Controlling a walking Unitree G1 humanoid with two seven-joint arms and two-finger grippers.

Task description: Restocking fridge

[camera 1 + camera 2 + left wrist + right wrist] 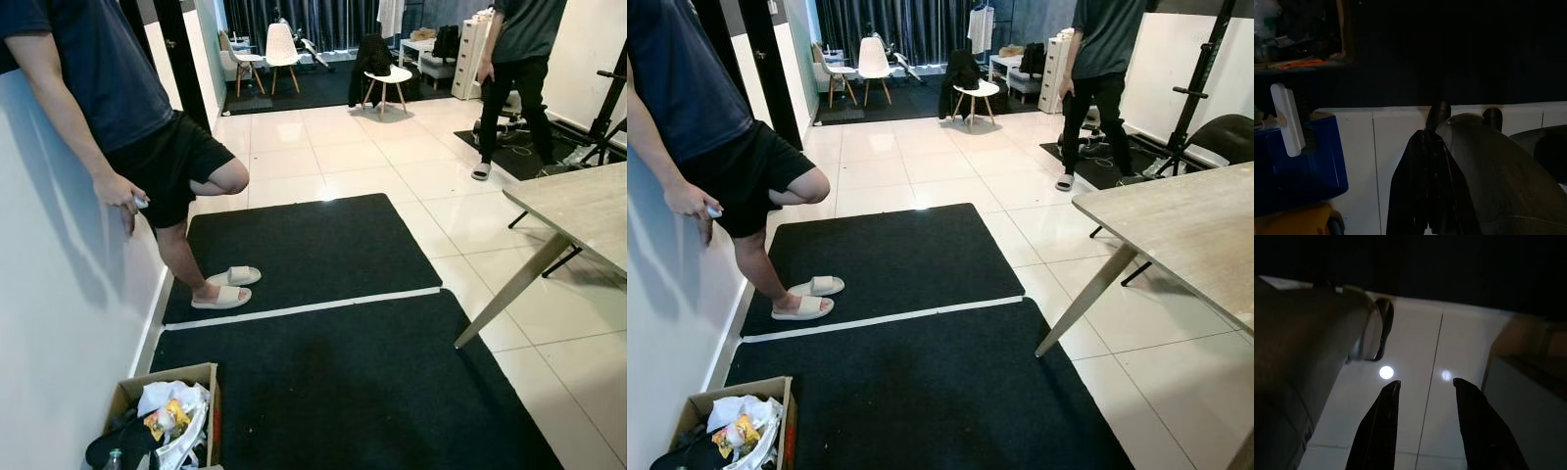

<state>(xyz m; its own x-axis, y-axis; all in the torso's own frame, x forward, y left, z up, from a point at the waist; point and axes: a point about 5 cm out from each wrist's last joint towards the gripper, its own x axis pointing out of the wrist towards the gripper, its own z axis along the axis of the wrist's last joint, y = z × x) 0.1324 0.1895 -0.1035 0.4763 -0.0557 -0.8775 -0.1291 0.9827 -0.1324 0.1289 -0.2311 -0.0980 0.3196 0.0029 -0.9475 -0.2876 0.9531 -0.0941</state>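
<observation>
No fridge is in sight, so this reads as the walking stage. Right gripper point(1422, 423) hangs wide and empty over floor tiles; left gripper point(1432, 171) looks pinched together. Next, locate the fridge and stock.

Robot body as seen from the wrist cameras

The right gripper point(1423, 423) carries two long black fingers point(1376, 431), each broad at the base and tapering to a narrow, slightly rounded tip, with a smooth matte surface. A grey curved body shell point(1308, 347) with a lighter edge shows beside them. The left gripper point(1427, 188) is black, its fingers point(1422, 191) appearing as one dark mass with faint lengthwise ridges, against a rounded grey-black housing point(1498, 171).
</observation>
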